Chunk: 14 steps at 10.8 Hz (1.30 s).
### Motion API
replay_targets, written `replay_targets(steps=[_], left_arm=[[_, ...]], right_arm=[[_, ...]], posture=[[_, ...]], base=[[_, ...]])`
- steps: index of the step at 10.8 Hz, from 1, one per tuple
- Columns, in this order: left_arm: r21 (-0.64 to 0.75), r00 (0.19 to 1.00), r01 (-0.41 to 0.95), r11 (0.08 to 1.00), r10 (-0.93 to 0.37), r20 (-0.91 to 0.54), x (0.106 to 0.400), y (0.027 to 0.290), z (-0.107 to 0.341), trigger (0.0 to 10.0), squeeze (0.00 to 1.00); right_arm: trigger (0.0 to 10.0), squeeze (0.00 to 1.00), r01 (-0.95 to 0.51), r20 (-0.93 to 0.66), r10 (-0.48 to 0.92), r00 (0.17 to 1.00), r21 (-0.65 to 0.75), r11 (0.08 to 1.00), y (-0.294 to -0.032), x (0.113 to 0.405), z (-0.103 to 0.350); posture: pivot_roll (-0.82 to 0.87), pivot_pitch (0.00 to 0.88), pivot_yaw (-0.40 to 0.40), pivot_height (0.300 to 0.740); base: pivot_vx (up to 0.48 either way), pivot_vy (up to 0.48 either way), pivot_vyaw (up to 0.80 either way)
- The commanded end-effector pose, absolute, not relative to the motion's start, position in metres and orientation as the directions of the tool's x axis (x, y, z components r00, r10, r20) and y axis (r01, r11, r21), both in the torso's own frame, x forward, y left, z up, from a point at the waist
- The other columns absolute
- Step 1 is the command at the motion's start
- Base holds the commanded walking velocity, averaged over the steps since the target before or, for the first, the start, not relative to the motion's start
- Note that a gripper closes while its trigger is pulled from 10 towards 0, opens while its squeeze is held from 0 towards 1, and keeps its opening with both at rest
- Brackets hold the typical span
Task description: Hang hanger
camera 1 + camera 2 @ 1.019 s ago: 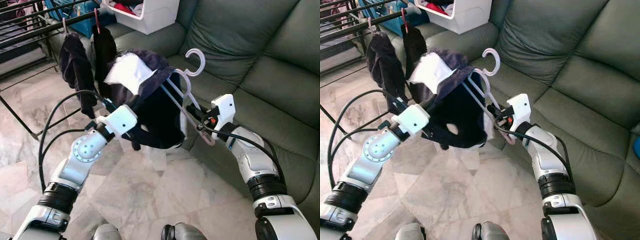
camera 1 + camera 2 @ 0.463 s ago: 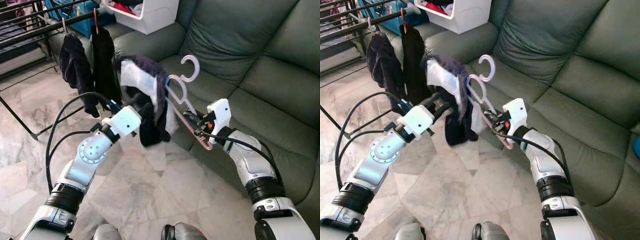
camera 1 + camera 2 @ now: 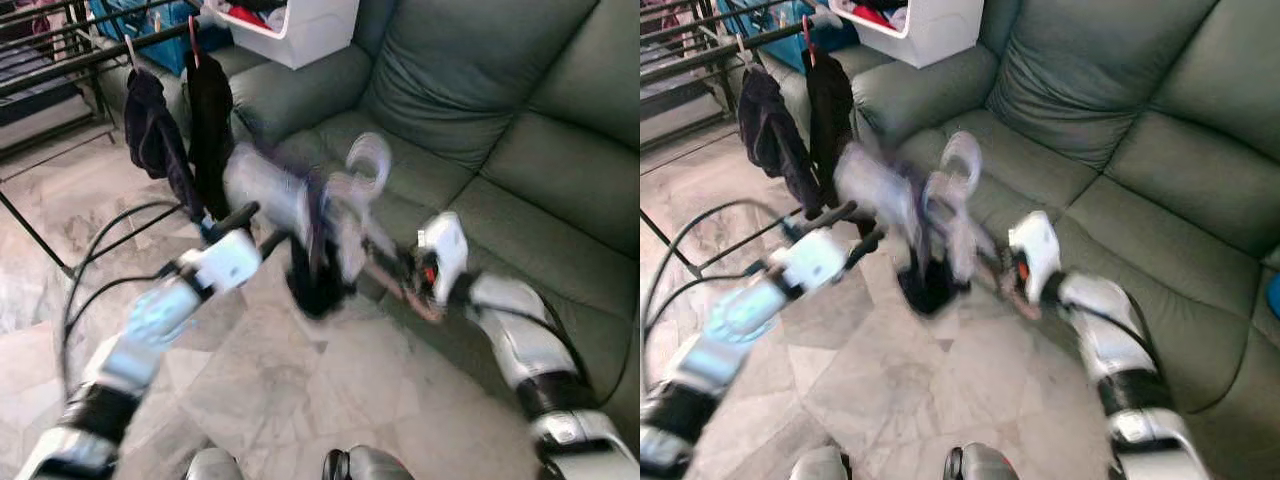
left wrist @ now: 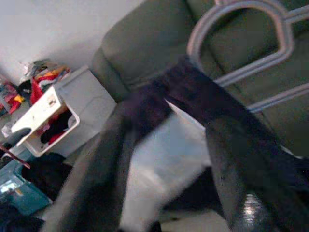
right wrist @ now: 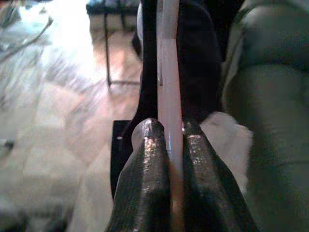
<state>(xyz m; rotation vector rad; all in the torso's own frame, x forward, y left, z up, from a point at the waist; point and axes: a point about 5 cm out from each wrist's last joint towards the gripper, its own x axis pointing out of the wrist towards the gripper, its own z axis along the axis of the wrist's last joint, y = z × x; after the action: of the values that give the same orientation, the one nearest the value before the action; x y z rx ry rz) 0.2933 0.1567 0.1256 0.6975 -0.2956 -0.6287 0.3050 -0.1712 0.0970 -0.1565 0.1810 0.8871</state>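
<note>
Right end effector (image 5: pixel 170 133) is clamping the pale hanger (image 5: pixel 169 96) carrying a dark garment (image 3: pixel 315 275); left end effector (image 3: pixel 255 225), blurred, state unclear.

A dark green sofa (image 3: pixel 520 130) is beside a white bin (image 3: pixel 300 25); a drying rack (image 3: pixel 60 70) stands on the marble floor (image 3: pixel 300 400).

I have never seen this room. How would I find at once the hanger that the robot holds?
Start at the big green sofa; in front of its seat the robot's two arms meet. The right gripper is shut on a pale hanger with a dark garment draped on it. Unlike the two dark clothes already hanging from the black rack nearby, it is off the rack.
</note>
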Motion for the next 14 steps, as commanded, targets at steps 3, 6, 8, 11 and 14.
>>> replay_targets(steps=[3,6,8,11,14], left_arm=[[0.718,0.738,0.531,0.449,-0.661,-0.133,0.283,0.182,0.099,10.0,1.00],[0.743,0.711,0.561,0.364,-0.671,-0.209,0.281,0.191,0.092,10.0,1.00],[0.753,0.712,0.556,0.351,-0.669,-0.214,0.287,0.196,0.095,10.0,1.00],[0.763,0.728,0.525,0.377,-0.663,-0.174,0.297,0.196,0.105,10.0,1.00],[0.759,0.724,0.526,0.383,-0.671,-0.163,0.294,0.195,0.104,10.0,1.00]], right_arm=[[10.0,0.00,-0.882,-0.258,0.843,0.471,-0.164,0.442,-0.181,0.292,0.111],[10.0,0.00,-0.926,-0.297,0.884,0.361,-0.221,0.304,-0.187,0.297,0.124],[10.0,0.00,-0.925,-0.316,0.888,0.334,-0.292,0.244,-0.181,0.305,0.130],[10.0,0.00,-0.903,-0.324,0.882,0.341,-0.373,0.212,-0.172,0.311,0.124],[10.0,0.00,-0.751,-0.177,0.784,0.595,-0.469,0.464,-0.173,0.332,0.128]], posture=[[-0.04,0.099,-0.078,0.740],[-0.04,0.101,-0.071,0.740],[-0.04,0.098,-0.064,0.740],[-0.03,0.089,-0.062,0.740],[-0.02,0.085,-0.066,0.740]], base=[[0.000,0.000,0.00],[0.000,0.000,0.00],[0.000,0.000,0.00],[0.000,0.000,0.00],[0.000,0.000,0.00]])
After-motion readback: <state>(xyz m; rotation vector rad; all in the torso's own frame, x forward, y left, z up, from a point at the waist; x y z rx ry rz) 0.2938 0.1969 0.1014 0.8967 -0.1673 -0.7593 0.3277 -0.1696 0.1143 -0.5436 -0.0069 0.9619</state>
